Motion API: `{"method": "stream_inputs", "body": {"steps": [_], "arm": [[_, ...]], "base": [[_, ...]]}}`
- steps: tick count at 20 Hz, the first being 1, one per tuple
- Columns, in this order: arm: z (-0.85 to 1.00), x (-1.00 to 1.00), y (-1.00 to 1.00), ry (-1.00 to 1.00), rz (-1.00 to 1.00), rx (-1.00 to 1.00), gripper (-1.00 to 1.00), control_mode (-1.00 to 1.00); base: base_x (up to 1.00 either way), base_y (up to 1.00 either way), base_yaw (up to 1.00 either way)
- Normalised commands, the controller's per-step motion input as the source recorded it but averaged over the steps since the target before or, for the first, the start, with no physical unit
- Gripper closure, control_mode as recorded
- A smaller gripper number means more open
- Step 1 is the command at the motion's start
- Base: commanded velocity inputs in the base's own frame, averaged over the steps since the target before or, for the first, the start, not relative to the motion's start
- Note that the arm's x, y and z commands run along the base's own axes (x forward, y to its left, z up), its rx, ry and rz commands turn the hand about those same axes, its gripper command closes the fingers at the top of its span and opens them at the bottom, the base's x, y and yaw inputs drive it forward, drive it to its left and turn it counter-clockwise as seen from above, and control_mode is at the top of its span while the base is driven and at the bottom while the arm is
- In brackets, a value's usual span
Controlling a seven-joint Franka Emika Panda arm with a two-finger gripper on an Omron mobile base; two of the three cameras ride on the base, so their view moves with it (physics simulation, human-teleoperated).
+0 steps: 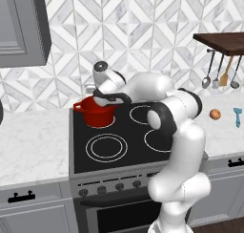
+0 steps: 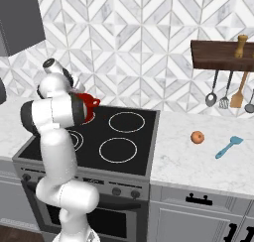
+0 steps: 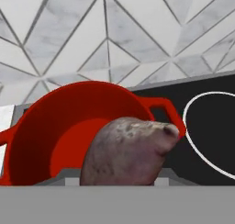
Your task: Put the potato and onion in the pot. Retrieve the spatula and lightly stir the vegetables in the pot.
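Note:
My gripper (image 1: 102, 101) is shut on the potato (image 3: 126, 152), a mottled grey-brown lump that hides the fingertips in the hand view. It hangs just above the open mouth of the red pot (image 1: 97, 117), which stands on the back left burner. The pot's (image 3: 46, 113) red inside holds nothing that I can see. In the right base view my own arm covers most of the pot (image 2: 90, 103). The onion (image 1: 215, 114) (image 2: 197, 137) lies on the counter right of the stove, and the teal spatula (image 1: 238, 116) (image 2: 229, 147) lies just right of it.
The black stove top (image 1: 119, 141) has several ringed burners. Grey ladles (image 1: 207, 79) and an orange-brown wooden utensil (image 1: 226, 74) hang under a dark wooden shelf (image 2: 223, 55) at the right. A grey wall cabinet (image 1: 24, 26) hangs at the upper left.

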Motion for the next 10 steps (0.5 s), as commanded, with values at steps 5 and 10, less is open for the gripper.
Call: {"method": "stream_inputs", "body": {"steps": [5, 10], "arm": [[-0.48, 0.42, 0.14, 0.00, 0.00, 0.03, 1.00, -1.00], [-0.44, 0.47, 0.09, 0.01, 0.00, 0.04, 1.00, -1.00]], "base": [[0.00, 0.00, 0.00], [0.00, 0.00, 0.00]]}}
